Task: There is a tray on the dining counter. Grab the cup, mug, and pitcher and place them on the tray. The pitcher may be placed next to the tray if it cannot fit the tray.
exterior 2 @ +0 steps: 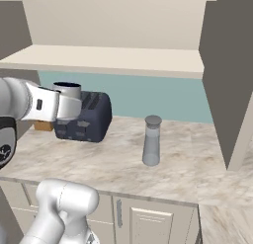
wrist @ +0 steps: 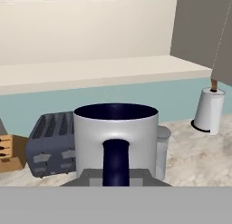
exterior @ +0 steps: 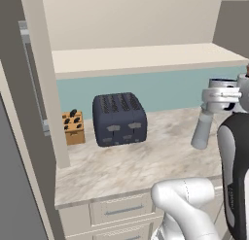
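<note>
Mug (wrist: 116, 137) in hand (wrist: 116, 175) half hides pitcher (wrist: 162, 150).

I found no text, label, brand, number or sign that I could read on anything in these views; the toaster (exterior: 119, 119), the knife block (exterior: 73, 128) and the pitcher (exterior 2: 151, 141) all looked unmarked.

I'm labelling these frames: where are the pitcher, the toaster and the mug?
pitcher (exterior 2: 151, 144), right base view, on its glass body.
toaster (exterior: 119, 119), left base view, on its front face.
mug (wrist: 116, 139), hand view, on its outer wall above the handle.
</note>
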